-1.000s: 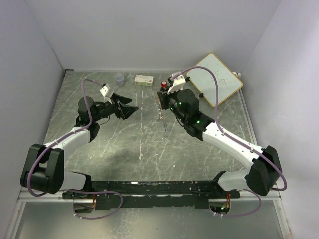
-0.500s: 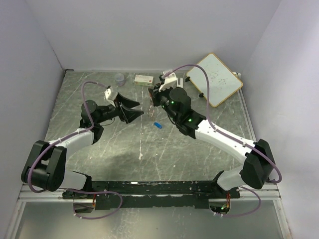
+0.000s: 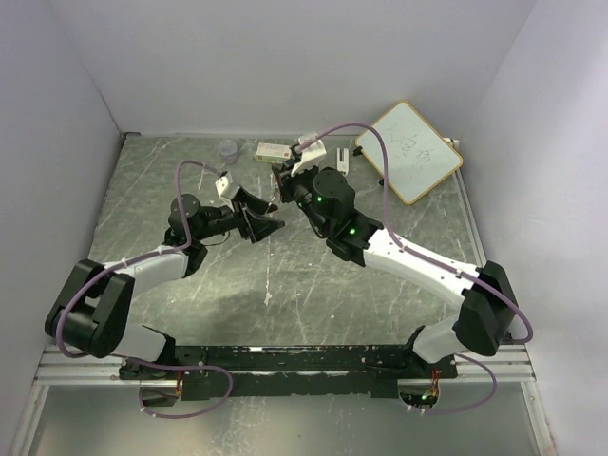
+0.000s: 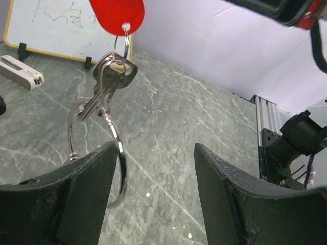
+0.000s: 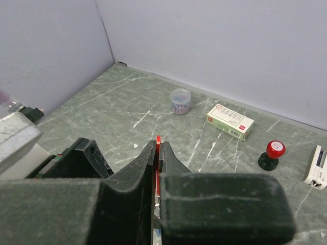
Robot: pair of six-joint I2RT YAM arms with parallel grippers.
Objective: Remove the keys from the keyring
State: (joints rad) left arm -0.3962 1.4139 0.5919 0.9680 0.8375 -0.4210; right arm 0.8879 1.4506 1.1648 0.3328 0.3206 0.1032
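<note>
My right gripper [image 5: 157,145] is pinched shut on the red tag [image 4: 115,13]. The keyring [image 4: 122,163] hangs just below the red tag. My left gripper [image 4: 153,153], fingers apart, sits under the red tag, maybe touching the keyring. 0 keys [image 4: 104,84] are off yet.

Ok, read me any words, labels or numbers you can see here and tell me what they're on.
Nothing can be read clearly.
Whiteboard: faint handwritten scribbles, too faint to read.
Small box: printed label, too small to read.
Red tag: blank on the side showing.
</note>
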